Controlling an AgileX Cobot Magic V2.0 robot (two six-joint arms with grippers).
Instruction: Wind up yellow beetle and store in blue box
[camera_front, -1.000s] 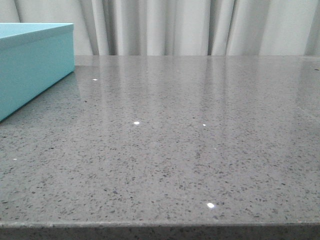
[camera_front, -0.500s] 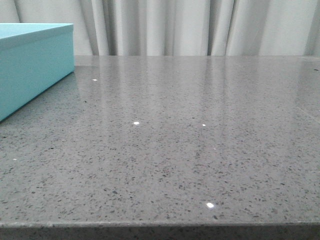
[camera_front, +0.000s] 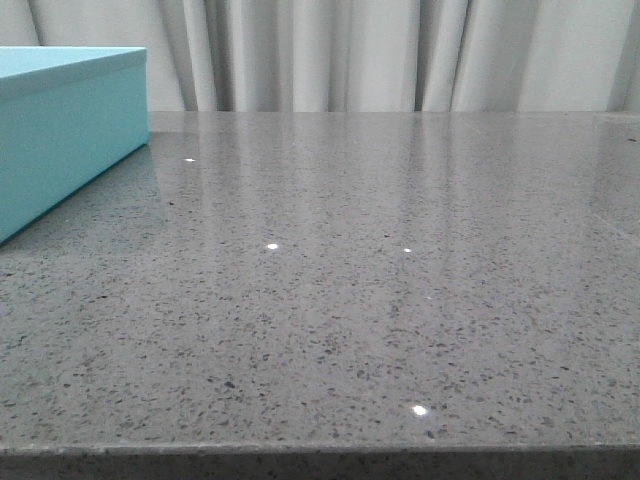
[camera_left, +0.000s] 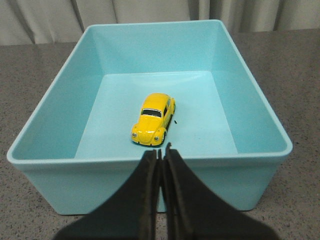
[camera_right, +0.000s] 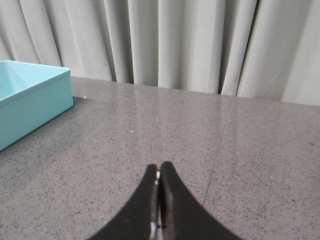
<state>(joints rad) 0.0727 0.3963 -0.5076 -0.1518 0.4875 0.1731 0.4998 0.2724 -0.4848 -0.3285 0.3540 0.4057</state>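
The yellow beetle (camera_left: 153, 118) stands on its wheels on the floor of the open blue box (camera_left: 150, 177), near the middle, its front toward the near wall. My left gripper (camera_left: 160, 152) is shut and empty, above the box's near wall, apart from the car. The blue box also shows at the far left of the front view (camera_front: 60, 130) and in the right wrist view (camera_right: 25, 102). My right gripper (camera_right: 159, 169) is shut and empty above the bare grey table, well to the right of the box. Neither gripper shows in the front view.
The grey speckled table (camera_front: 380, 280) carries only the box. Its front edge (camera_front: 320, 452) runs along the bottom of the front view. A seam line (camera_right: 217, 145) crosses the table top. Pale curtains (camera_front: 380, 50) hang behind the table.
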